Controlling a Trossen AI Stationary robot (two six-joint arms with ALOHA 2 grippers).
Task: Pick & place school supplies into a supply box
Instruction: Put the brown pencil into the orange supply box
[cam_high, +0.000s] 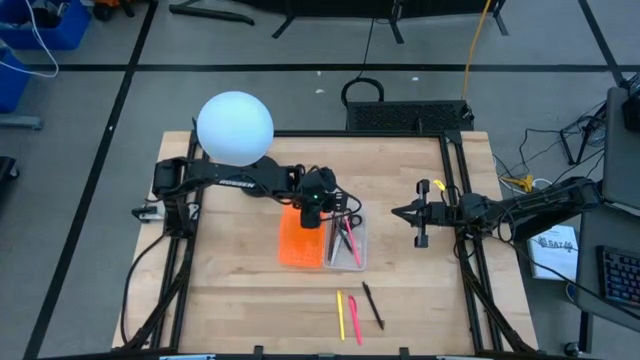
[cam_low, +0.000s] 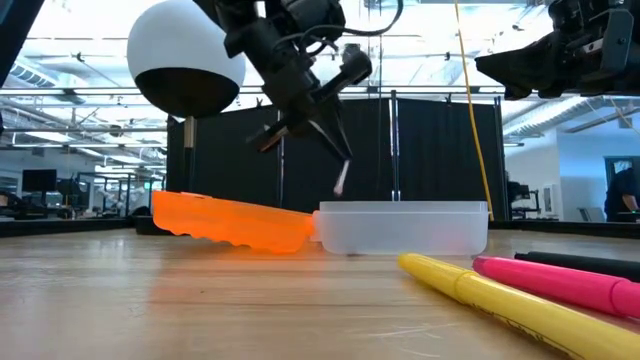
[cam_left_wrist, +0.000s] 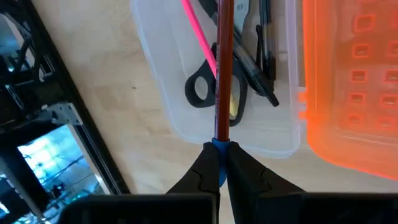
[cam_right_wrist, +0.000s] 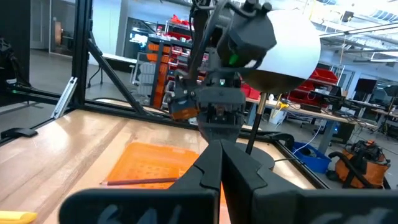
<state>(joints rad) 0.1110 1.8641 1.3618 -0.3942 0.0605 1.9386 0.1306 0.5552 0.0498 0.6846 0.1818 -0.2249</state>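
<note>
The supply box's clear tray (cam_high: 347, 243) lies mid-table, joined to its orange gridded lid (cam_high: 301, 238) on the left. Inside the tray lie black-handled scissors (cam_left_wrist: 214, 93), a pink pen (cam_left_wrist: 198, 30) and black pens (cam_left_wrist: 262, 59). My left gripper (cam_high: 318, 208) hovers over the tray, shut on a dark brown pencil (cam_left_wrist: 222, 68). A yellow pen (cam_high: 340, 314), a pink pen (cam_high: 353, 319) and a black pen (cam_high: 373, 305) lie flat near the front edge. My right gripper (cam_high: 398, 213) waits shut at the right, holding nothing. My left gripper pinches the pencil's blue end (cam_left_wrist: 217, 147) between its two fingertips (cam_left_wrist: 200, 171). The fingers slant down from the table's left, and the pencil sticks out crosswise to them, about level, toward the table's front. Its free tip (cam_low: 341, 182) hangs well above the table, clear of the box.
A white globe lamp (cam_high: 235, 128) on a dark base stands at the far left, close behind my left arm. Black frame rails (cam_high: 462, 250) run along the table's left and right sides. Bare wood lies in front of the box.
</note>
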